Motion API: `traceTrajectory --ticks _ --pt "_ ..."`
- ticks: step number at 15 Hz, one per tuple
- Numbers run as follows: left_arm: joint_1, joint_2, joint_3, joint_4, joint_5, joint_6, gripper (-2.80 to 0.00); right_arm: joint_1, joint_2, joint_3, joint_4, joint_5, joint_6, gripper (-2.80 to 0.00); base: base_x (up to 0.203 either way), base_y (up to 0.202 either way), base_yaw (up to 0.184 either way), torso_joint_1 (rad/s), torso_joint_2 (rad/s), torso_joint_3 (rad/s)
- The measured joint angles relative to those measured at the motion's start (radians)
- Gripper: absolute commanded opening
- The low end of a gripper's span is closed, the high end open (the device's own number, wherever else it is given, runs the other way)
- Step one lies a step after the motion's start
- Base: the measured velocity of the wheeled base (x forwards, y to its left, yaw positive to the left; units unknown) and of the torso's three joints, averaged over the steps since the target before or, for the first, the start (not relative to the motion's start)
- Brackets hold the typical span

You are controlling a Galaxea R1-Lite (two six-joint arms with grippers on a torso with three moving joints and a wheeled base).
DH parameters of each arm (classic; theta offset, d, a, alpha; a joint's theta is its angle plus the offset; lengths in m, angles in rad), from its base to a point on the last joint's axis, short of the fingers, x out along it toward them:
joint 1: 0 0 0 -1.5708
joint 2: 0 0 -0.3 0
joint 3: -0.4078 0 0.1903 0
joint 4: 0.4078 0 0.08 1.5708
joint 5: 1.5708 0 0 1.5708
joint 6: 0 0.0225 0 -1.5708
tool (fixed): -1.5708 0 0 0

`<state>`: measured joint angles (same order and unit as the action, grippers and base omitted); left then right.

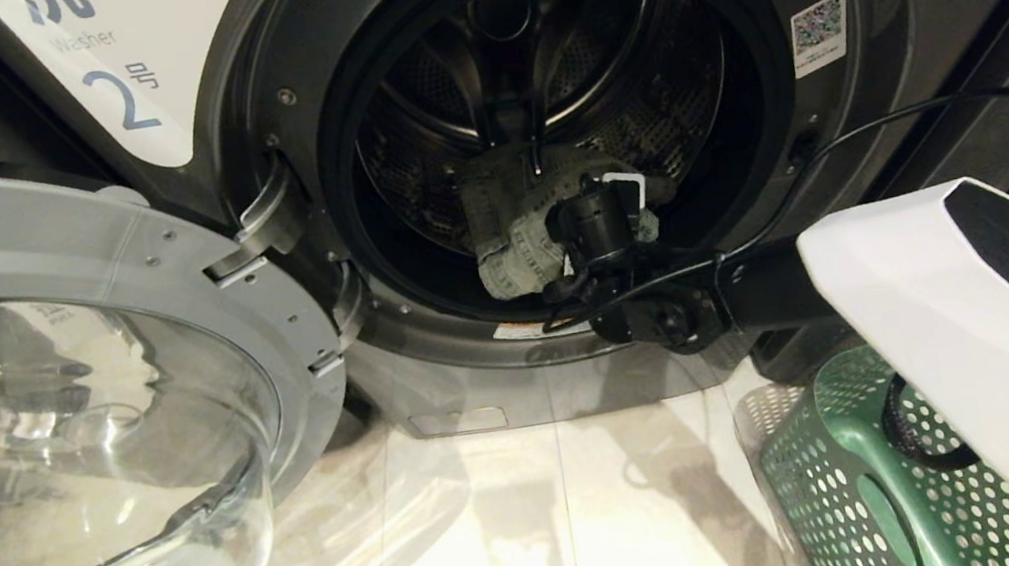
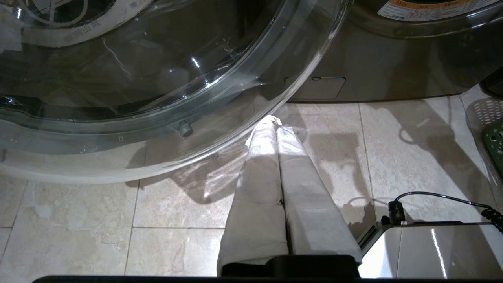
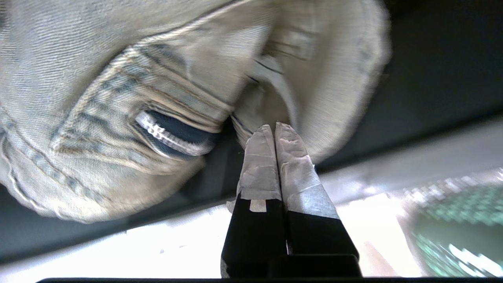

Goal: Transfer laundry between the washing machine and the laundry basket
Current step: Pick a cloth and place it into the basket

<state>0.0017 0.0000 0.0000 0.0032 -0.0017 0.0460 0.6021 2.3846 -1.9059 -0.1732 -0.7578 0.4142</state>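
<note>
Tiled laundromat floor (image 2: 78, 220), washing machine (image 1: 250, 80) door swung open. Grey-green garment (image 1: 512, 231) loose at drum mouth beside closed, empty right gripper (image 3: 274, 127). Left gripper (image 2: 275, 122) shut, empty. Unloading step judged; garment still to go to laundry basket (image 1: 840, 483).

Grey-green garment (image 1: 512, 231) (faded stripes), dark green white-dotted basket (image 1: 840, 483).

Washer (image 1: 884, 61): dark grey front-loader labelled 2, its round glass door (image 1: 71, 422) swung fully open; perforated steel drum exposed. Garment (image 1: 512, 231): crumpled grey-green denim with visible seams, lying at the drum's front lip, directly ahead of the right pincer (image 1: 622, 193), whose taped tips are shut with no cloth between them. Basket (image 1: 850, 481): dark green plastic with round holes, standing on the floor below and behind that pincer, beside the washer's base.
</note>
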Motion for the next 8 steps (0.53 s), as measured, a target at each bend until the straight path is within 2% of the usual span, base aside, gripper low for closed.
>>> traceTrajectory --ticks 5,8 --pt "0.0 0.0 0.0 0.0 0.0 0.0 -2.8 0.051 -0.151 0.105 0.144 0.056 0.007 -2.8 0.0 0.0 0.0 0.0 0.0 0.0" --pt "0.0 0.0 0.0 0.0 0.0 0.0 -2.8 0.076 -0.248 0.181 0.361 0.079 0.01 -2.8 0.0 0.0 0.0 0.0 0.0 0.0"
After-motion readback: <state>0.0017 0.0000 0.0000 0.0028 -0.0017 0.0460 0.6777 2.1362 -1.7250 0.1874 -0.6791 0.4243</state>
